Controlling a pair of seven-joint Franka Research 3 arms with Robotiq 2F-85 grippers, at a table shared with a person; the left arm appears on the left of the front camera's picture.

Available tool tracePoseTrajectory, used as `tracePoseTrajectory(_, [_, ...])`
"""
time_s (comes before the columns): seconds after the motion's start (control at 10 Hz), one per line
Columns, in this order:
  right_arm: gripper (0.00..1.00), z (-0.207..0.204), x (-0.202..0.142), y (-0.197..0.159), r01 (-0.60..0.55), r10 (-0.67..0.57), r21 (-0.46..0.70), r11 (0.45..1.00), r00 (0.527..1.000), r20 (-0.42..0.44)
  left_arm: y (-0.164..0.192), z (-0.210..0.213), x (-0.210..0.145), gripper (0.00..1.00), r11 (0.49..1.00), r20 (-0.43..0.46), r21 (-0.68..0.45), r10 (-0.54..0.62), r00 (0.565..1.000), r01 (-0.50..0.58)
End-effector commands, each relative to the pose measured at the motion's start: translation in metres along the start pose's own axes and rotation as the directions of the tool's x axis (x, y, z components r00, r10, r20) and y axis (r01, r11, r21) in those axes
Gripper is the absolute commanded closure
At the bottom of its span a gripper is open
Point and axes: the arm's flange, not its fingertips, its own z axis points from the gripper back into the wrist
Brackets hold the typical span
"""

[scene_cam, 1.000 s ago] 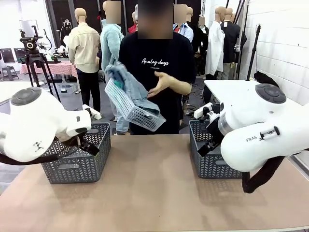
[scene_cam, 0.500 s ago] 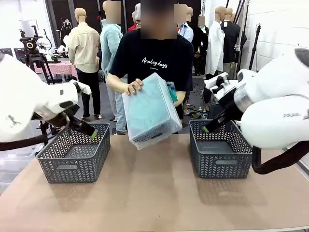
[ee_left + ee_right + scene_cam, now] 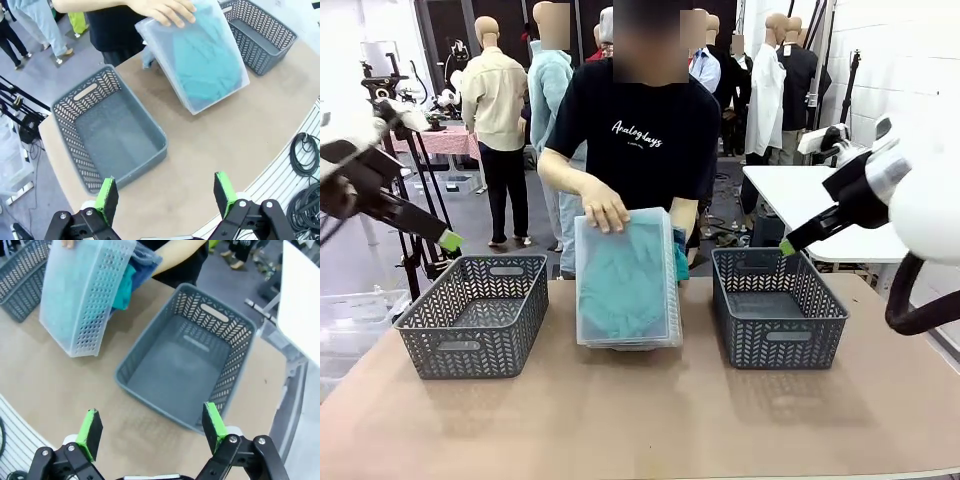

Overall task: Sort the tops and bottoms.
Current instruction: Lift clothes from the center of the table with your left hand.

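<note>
While a person's hand (image 3: 605,212) tilts a translucent basket (image 3: 620,342) holding the teal-green garment (image 3: 620,280) on the tabletop (image 3: 640,420), left pincer (image 3: 165,195) and right pincer (image 3: 152,427) hover spread apart.

White arms (image 3: 925,200), black jaws, green pads (image 3: 106,199). Person (image 3: 645,140): black T-shirt, white "Analog days" lettering.

Legible text | white script "Analog days" stood across the chest of the black T-shirt (image 3: 650,170), seen in the front view | smaller line beneath it was too small to read
</note>
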Motion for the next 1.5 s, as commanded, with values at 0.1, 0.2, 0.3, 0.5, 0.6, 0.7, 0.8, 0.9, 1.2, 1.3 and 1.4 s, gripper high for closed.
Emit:
tracePoseTrajectory(0.1, [0.0, -0.012, -0.072, 0.022, -0.026, 0.027, 0.054, 0.998, 0.999, -0.019, -0.002, -0.039, -0.038, 0.0, 0.999, -0.043, -0.047, -0.007, 0.999, 0.005])
tracePoseTrajectory(0.2, [0.0, -0.009, -0.075, 0.02, -0.02, 0.021, 0.047, 0.999, 0.999, -0.026, -0.002, -0.047, -0.039, 0.0, 0.998, -0.071, -0.057, -0.006, 0.997, 0.002])
tracePoseTrajectory(0.3, [0.0, 0.0, -0.079, 0.017, 0.001, 0.0, 0.028, 1.0, 1.0, -0.012, -0.001, -0.059, -0.038, 0.0, 0.997, -0.102, -0.077, 0.001, 0.995, -0.008])
tracePoseTrajectory(0.5, [0.0, 0.007, -0.084, 0.009, 0.01, -0.011, 0.044, 0.999, 0.999, 0.033, 0.011, -0.09, -0.04, 0.0, 0.991, -0.154, -0.13, 0.003, 0.988, -0.023])
tracePoseTrajectory(0.6, [0.0, 0.009, -0.086, 0.006, 0.014, -0.015, 0.042, 0.999, 1.0, 0.027, 0.013, -0.103, -0.04, 0.0, 0.988, -0.184, -0.152, 0.005, 0.983, -0.033])
tracePoseTrajectory(0.7, [0.0, 0.008, -0.086, 0.003, 0.017, -0.018, 0.044, 0.999, 1.0, 0.022, 0.012, -0.109, -0.04, 0.0, 0.985, -0.195, -0.169, 0.001, 0.981, -0.035])
tracePoseTrajectory(0.8, [0.0, 0.006, -0.085, 0.003, 0.022, -0.022, 0.046, 0.999, 1.0, 0.009, 0.009, -0.112, -0.039, 0.0, 0.984, -0.199, -0.172, 0.002, 0.98, -0.037])
tracePoseTrajectory(0.9, [0.0, -0.007, -0.083, -0.002, 0.028, -0.028, 0.046, 0.999, 1.0, 0.008, 0.011, -0.13, -0.04, 0.0, 0.98, -0.215, -0.189, 0.02, 0.976, -0.061])
tracePoseTrajectory(1.2, [0.0, 0.017, -0.009, -0.021, 0.036, -0.036, 0.024, 0.999, 0.999, 0.014, 0.015, -0.109, -0.022, 0.0, 0.989, -0.228, -0.139, 0.016, 0.973, -0.049])
tracePoseTrajectory(1.3, [0.0, 0.017, -0.009, -0.021, 0.036, -0.036, 0.024, 0.999, 0.999, 0.014, 0.015, -0.109, -0.022, 0.0, 0.989, -0.228, -0.139, 0.016, 0.973, -0.049])
tracePoseTrajectory(1.4, [0.0, 0.017, -0.009, -0.021, 0.036, -0.036, 0.024, 0.999, 0.999, 0.014, 0.015, -0.109, -0.022, 0.0, 0.989, -0.228, -0.139, 0.016, 0.973, -0.049])
